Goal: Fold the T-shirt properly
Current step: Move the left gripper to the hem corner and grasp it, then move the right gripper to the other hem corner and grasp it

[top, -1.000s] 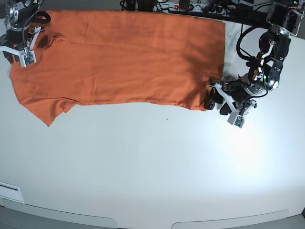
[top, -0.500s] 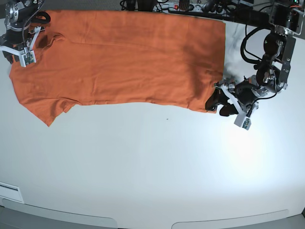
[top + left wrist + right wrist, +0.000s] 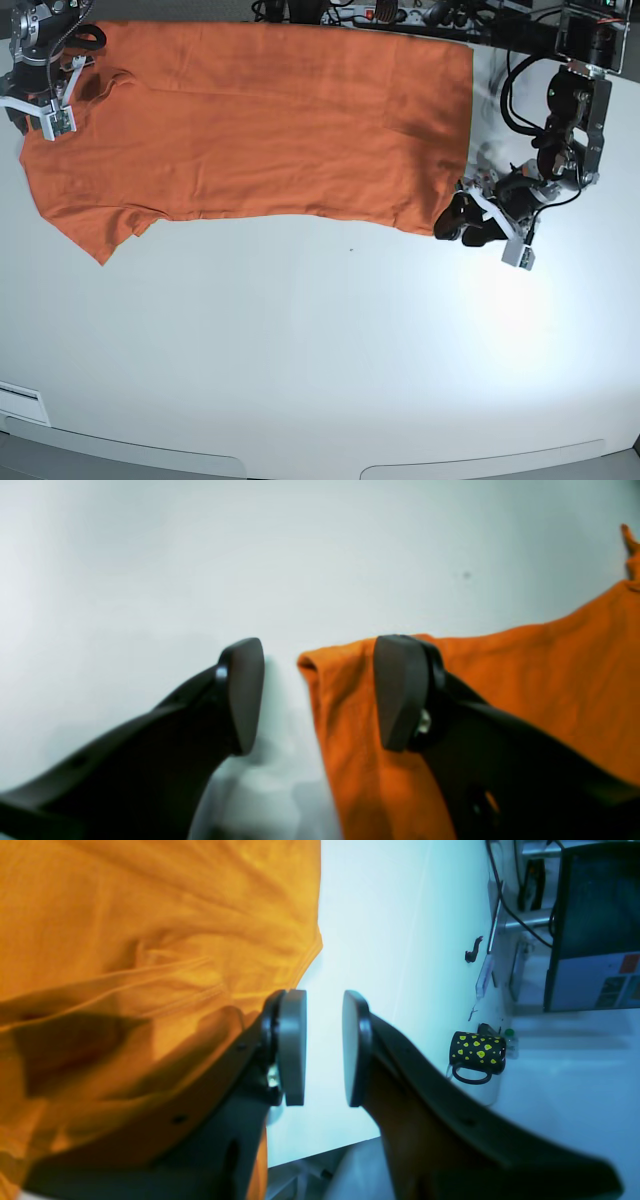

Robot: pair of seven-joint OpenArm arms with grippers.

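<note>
Flat on the white table point(image 3: 320, 350), the T-shirt point(image 3: 270, 120) is spread across the far side. Its near right corner is straddled by the spread jaws of the left gripper point(image 3: 320, 695). At the collar edge, the right gripper point(image 3: 324, 1047) is held slightly parted, nothing pinched.

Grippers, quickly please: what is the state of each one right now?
Left gripper: open, one finger over the orange T-shirt corner, the other over the white table; nothing held.
Right gripper: open, narrow gap, empty, beside the T-shirt edge.
</note>
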